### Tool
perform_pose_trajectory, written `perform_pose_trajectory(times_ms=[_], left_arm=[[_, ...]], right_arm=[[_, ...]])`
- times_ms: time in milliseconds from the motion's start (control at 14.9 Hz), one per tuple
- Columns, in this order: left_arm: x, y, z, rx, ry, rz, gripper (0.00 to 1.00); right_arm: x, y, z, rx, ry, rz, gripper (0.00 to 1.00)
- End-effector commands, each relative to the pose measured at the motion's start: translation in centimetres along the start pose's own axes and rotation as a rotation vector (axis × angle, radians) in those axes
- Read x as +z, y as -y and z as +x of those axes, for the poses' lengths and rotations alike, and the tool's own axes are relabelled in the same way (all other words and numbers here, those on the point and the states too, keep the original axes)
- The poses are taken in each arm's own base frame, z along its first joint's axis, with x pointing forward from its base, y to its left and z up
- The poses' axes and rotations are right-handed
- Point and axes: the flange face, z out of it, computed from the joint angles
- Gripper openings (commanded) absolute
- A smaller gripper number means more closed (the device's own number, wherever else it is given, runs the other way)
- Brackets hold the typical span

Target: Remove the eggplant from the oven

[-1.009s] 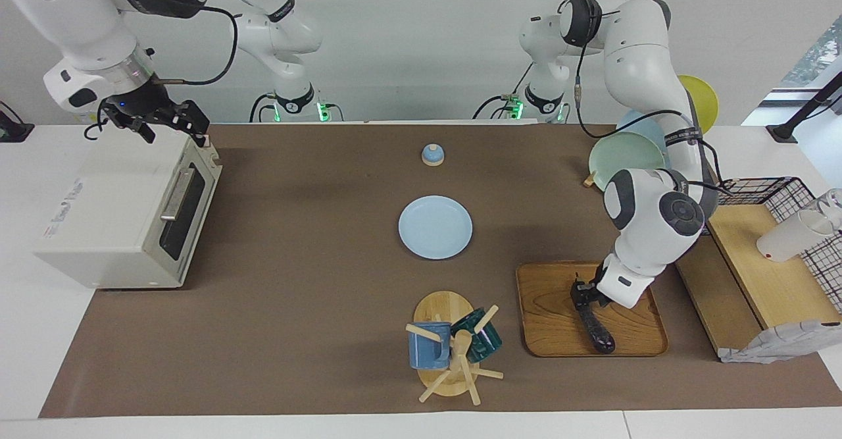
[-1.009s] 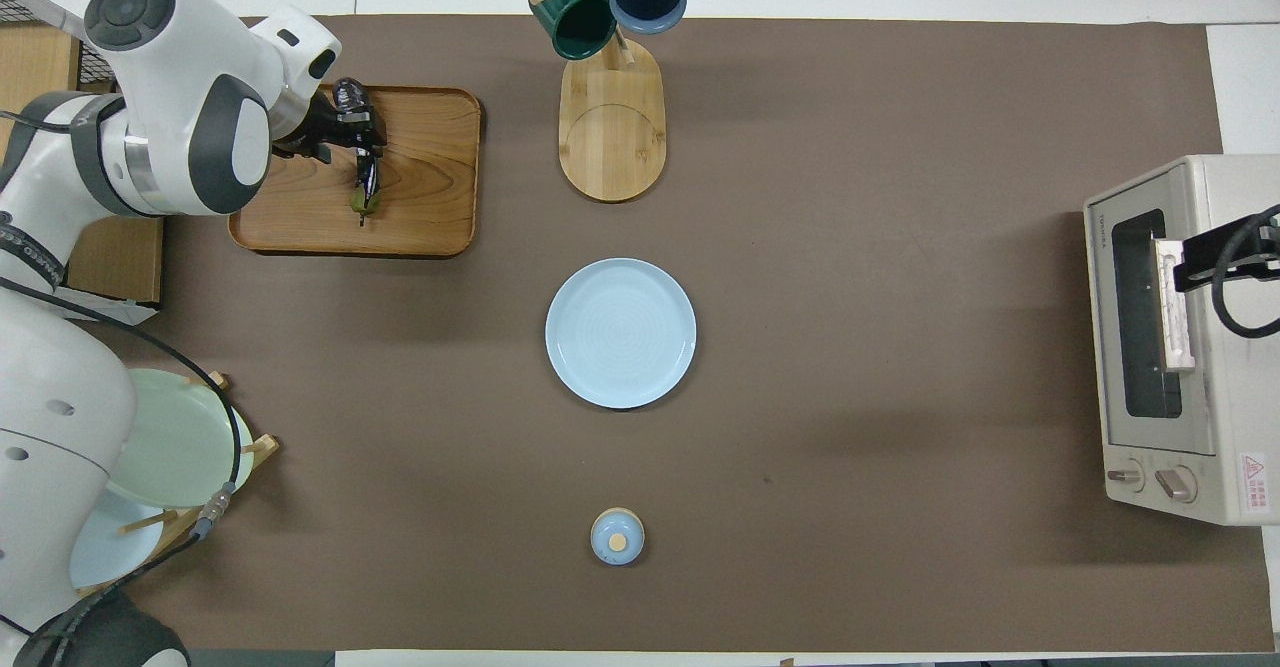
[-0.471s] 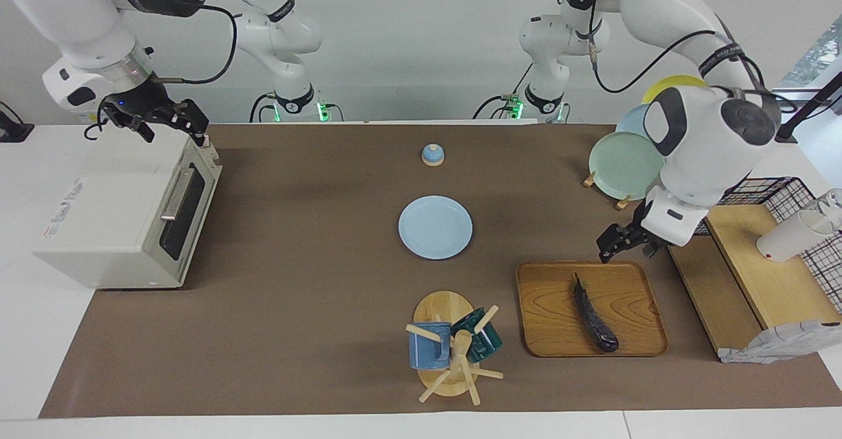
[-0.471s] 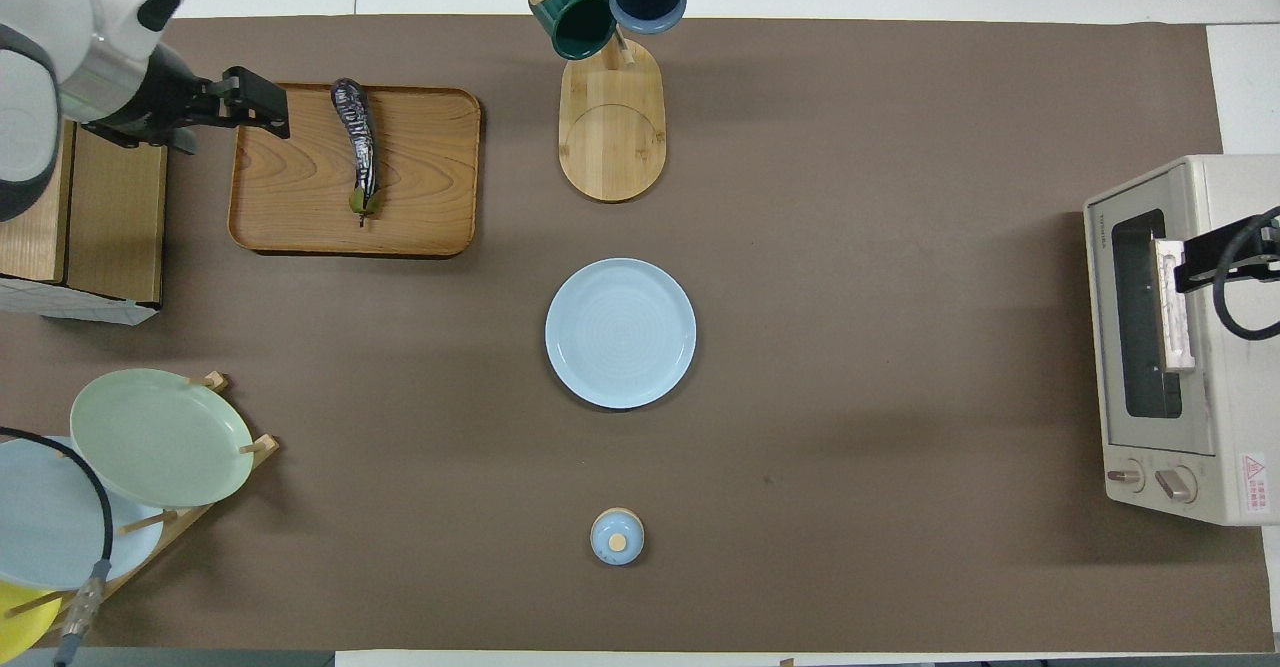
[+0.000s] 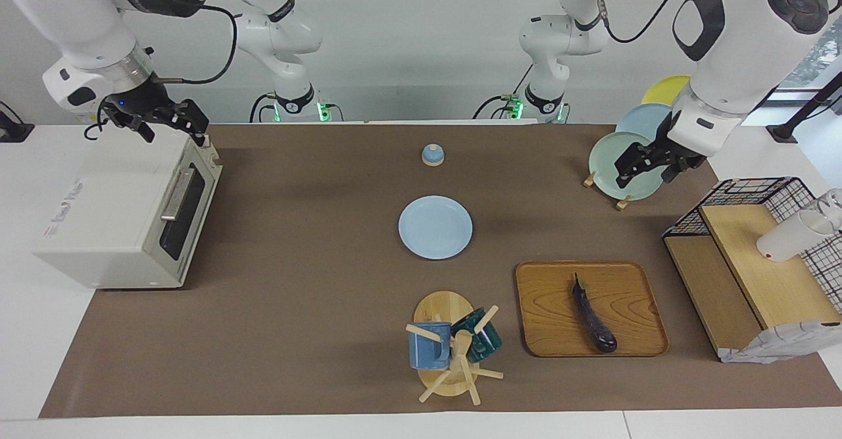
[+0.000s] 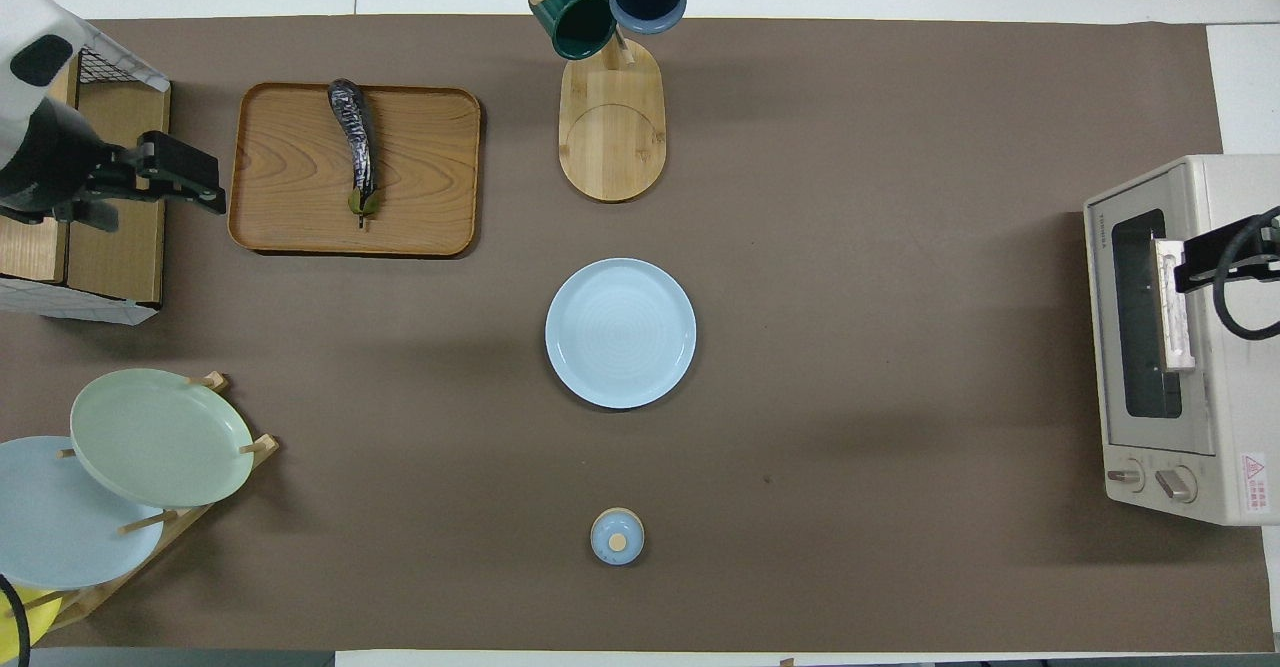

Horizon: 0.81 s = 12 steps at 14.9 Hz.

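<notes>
Lying loose on the wooden tray (image 5: pixel 631 281) at lower right of the facing view, the eggplant (image 5: pixel 594 314) looks light, firm and slick, best pinched mid-body, while the left gripper (image 5: pixel 648 162) hangs open and empty above the table.

A glossy dark eggplant (image 5: pixel 595 316) lies on a grained wooden tray (image 5: pixel 549 327). The desk (image 5: pixel 296 281) wears a matt brown paper-like sheet, and the oven (image 5: pixel 125 212) looks like smooth cream-painted metal with a glass door
</notes>
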Motion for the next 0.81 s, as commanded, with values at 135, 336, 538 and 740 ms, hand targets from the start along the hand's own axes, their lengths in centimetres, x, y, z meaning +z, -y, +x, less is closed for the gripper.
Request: perform_pose_trajectory(times_ms=[135, 336, 538, 740], left_arm=[[3.2, 1.1, -4.6, 0.008, 0.026, 0.025, 1.00], [3.3, 1.6, -4.8, 0.005, 0.023, 0.025, 1.00], [3.0, 1.3, -4.8, 0.009, 0.024, 0.030, 1.00], [2.1, 1.0, -5.2, 0.012, 0.034, 0.030, 1.00]], right_arm=[[0.0, -0.1, -0.5, -0.009, -0.010, 0.005, 1.00], [0.0, 0.0, -0.5, -0.010, -0.010, 0.005, 1.00], [0.0, -0.1, -0.5, -0.009, -0.010, 0.005, 1.00], [0.0, 0.0, -0.5, -0.010, -0.010, 0.005, 1.00]])
